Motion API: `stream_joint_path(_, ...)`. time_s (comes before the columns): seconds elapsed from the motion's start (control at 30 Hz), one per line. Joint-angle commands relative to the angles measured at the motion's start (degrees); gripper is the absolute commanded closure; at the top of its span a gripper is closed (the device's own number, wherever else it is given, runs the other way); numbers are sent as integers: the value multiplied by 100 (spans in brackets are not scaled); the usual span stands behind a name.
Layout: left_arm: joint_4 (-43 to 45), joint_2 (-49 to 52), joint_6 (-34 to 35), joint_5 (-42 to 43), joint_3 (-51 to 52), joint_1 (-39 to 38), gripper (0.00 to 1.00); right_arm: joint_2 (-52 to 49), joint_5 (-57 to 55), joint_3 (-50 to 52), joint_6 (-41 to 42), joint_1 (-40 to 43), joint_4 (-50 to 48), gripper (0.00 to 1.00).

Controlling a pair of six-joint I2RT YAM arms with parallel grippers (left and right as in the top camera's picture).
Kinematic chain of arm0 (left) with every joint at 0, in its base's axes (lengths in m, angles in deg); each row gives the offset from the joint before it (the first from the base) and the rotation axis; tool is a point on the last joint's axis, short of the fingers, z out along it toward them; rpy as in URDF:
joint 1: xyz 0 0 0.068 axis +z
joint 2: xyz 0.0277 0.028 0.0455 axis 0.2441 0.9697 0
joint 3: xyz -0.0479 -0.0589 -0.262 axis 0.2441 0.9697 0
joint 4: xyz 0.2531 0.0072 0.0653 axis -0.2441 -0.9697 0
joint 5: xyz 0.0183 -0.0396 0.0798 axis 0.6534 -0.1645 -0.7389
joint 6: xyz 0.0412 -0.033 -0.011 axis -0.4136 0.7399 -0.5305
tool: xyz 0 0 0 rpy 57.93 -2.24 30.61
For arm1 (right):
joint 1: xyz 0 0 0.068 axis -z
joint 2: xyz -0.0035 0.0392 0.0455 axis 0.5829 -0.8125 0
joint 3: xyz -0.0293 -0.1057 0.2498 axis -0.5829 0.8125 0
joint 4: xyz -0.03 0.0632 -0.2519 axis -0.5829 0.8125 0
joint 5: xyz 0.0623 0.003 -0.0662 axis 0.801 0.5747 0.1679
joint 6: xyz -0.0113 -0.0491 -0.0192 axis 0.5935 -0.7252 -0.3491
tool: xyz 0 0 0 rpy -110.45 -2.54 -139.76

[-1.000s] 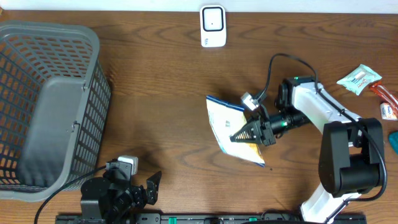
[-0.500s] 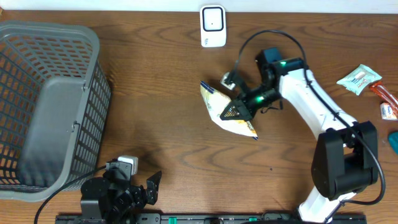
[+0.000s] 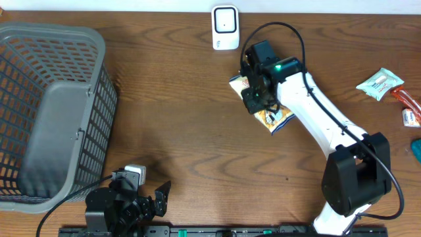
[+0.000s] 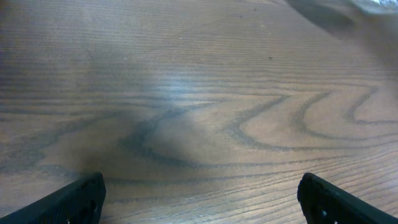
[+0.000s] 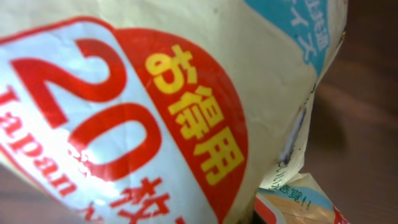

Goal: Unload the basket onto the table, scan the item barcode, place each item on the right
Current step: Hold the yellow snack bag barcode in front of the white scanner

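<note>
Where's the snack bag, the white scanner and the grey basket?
snack bag (image 3: 276,118): overhead view, on its lower corner, the part that shows.
white scanner (image 3: 225,26): overhead view, middle of its face.
grey basket (image 3: 99,112): overhead view, on its right mesh wall.

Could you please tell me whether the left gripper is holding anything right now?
No, the left gripper stands open, and only the wooden table shows between its two fingertips.

open table (image 3: 184,131) mid-scene; basket (image 3: 99,118) walls off the left, scanner (image 3: 225,27) the far edge.
</note>
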Motion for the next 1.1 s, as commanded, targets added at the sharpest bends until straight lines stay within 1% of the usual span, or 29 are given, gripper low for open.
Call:
stream_joint_path(0.0,-63,-11,4,50,0,-22,1,138,-1091,-149,264,-68,-280,99)
stream_joint_path(0.23,-63,-11,4,50,0,-22,1,72,-1449,-192,72,-55,-1246,99)
stream_joint_path(0.4,-63,-11,4,50,0,-22,1,-409,-1628,-636,-197,-55,-1434,99)
stream_joint_path(0.5,-66,-11,4,50,0,-22,1,-920,-1884,-1235,-356,-55,-1360,99)
stream_joint_path(0.67,-63,-11,4,50,0,-22,1,-1742,-1993,-2457,-761,-55,-1187,99)
stream_joint_path(0.73,-63,-11,4,50,0,-22,1,-2094,-2251,-2968,-918,-42,-1178,99)
stream_joint_path(0.93,-63,-11,4,50,0,-22,1,-3161,-3075,-4277,-1829,-39,-1290,99)
stream_joint_path(1.07,-63,-11,4,50,0,-22,1,-3753,-3799,-4802,-2463,-39,-1773,99)
